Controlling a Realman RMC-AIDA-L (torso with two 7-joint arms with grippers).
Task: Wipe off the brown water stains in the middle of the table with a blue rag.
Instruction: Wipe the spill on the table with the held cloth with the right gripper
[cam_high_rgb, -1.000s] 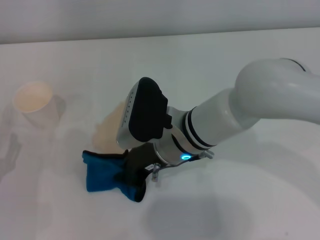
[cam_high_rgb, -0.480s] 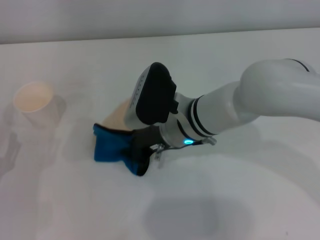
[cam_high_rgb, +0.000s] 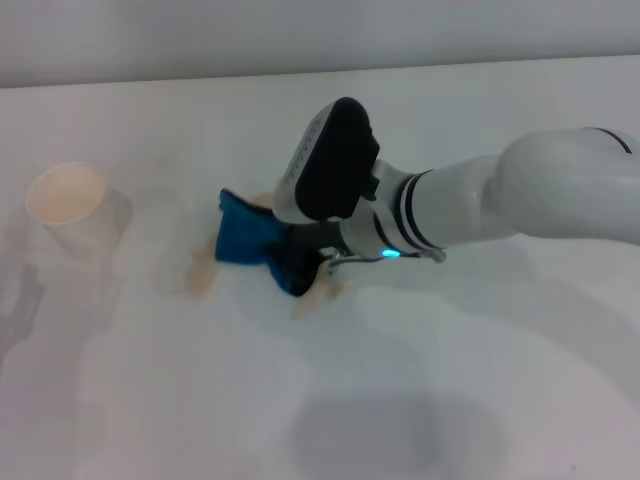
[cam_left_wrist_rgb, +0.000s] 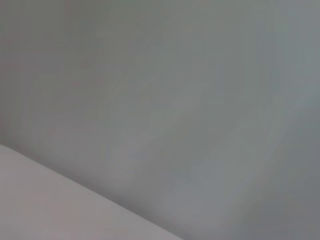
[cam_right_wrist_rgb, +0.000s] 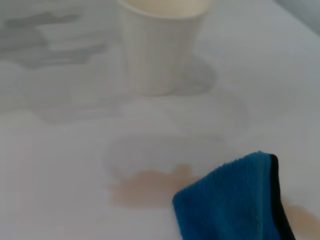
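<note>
Brown water stains (cam_right_wrist_rgb: 150, 186) lie under the blue rag (cam_high_rgb: 250, 240), pinched by the right gripper (cam_high_rgb: 305, 262), near the paper cup (cam_high_rgb: 70, 208).

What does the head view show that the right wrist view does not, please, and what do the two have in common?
Only the head view shows the right arm and its end effector pressing the blue rag down. Only the right wrist view shows the faint damp sheen between cup and stain. Both show the blue rag, the brown water stains beside it, the paper cup upright and apart from them, and the white table.
</note>
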